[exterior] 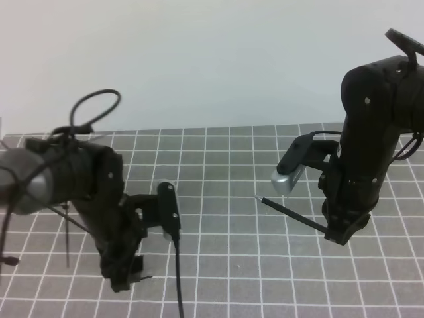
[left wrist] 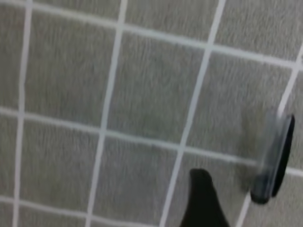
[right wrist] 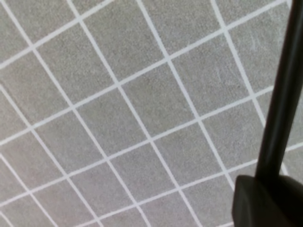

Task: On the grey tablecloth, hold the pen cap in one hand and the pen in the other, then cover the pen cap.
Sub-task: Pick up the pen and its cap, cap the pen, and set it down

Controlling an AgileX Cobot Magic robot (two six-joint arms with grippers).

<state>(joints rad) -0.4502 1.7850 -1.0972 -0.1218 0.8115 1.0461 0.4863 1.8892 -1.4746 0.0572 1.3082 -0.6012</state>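
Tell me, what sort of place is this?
Probably a robot lab or test bench: two black robot arms, left and right, work over a grey tablecloth with a white grid, against a bare pale wall. The right one holds a pen.

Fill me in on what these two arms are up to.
The right gripper is shut on the pen, holding it above the grey tablecloth with its tip pointing toward the middle. The left gripper is open and low over the cloth; the pen cap lies on the cloth beside one finger, not yet gripped.
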